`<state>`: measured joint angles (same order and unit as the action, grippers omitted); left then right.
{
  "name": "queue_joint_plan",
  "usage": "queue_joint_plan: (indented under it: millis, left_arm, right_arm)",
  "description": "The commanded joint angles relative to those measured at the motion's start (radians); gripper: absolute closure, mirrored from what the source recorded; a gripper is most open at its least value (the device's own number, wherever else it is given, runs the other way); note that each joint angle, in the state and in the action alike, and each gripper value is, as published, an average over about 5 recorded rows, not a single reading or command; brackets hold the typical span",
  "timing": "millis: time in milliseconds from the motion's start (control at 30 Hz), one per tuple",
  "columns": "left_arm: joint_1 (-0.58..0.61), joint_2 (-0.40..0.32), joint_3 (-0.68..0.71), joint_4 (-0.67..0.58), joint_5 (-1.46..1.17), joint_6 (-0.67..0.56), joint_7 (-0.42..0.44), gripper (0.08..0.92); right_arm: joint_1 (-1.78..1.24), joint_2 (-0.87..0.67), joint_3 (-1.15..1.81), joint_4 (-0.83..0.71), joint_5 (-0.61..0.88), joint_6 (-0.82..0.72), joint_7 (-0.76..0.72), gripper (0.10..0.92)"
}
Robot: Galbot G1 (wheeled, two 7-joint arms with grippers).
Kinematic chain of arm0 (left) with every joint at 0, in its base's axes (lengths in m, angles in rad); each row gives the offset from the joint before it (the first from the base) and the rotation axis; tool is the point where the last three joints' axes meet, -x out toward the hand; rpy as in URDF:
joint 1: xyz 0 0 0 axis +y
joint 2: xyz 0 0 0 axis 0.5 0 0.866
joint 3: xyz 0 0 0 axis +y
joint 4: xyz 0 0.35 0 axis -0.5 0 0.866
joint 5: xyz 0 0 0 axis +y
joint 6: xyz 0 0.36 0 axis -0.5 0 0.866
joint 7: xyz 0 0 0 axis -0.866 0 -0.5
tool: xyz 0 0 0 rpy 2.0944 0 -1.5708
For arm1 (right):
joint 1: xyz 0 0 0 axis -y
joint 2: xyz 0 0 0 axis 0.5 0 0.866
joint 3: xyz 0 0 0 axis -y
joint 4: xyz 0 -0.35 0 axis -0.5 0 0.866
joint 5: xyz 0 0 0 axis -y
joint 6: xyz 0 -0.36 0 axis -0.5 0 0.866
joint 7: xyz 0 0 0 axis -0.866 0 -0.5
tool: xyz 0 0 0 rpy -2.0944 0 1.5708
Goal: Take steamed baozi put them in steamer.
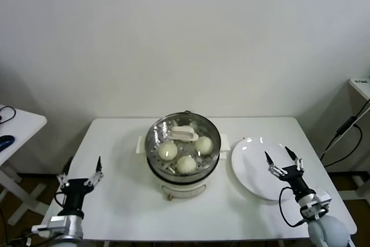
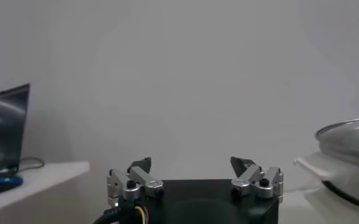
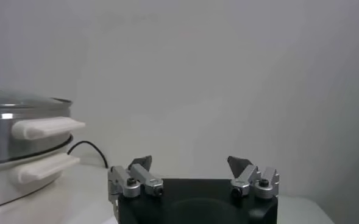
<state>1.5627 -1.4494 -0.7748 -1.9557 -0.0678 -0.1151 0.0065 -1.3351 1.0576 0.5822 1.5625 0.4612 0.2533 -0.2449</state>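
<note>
The steamer (image 1: 152, 148) stands mid-table on its cream base, and its steel side also shows in the left wrist view (image 2: 350, 152) and the right wrist view (image 3: 14, 143). A glass lid with a white handle (image 1: 183, 134) rests on it. Through the glass I see three steamed baozi (image 1: 167, 150) (image 1: 203, 144) (image 1: 185, 164) on the perforated tray. My left gripper (image 1: 84, 165) (image 2: 192, 161) hangs open and empty at the table's left front edge. My right gripper (image 1: 277, 153) (image 3: 190, 159) stands open and empty over the near right side of the plate.
A bare white plate (image 1: 251, 163) lies right of the steamer. A side table with a blue object (image 1: 6, 141) is at far left, and a dark screen (image 2: 5, 128) shows there. Black cables (image 1: 347, 137) hang at far right.
</note>
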Motion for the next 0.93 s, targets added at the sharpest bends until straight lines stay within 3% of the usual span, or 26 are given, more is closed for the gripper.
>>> queue_joint_plan:
  millis: [33,933]
  left_arm:
    - [0.008,-0.017,-0.046,0.054,-0.111,-0.047,0.012,0.177]
    - [0.008,-0.002,-0.004,0.078,-0.107,-0.046,0.014,0.177]
  right_arm:
    - [-0.041,-0.033,0.000,0.022,0.079,0.004,0.011,0.203]
    - [-0.012,-0.080,-0.032,-0.013,0.125,0.021,-0.028,0.203]
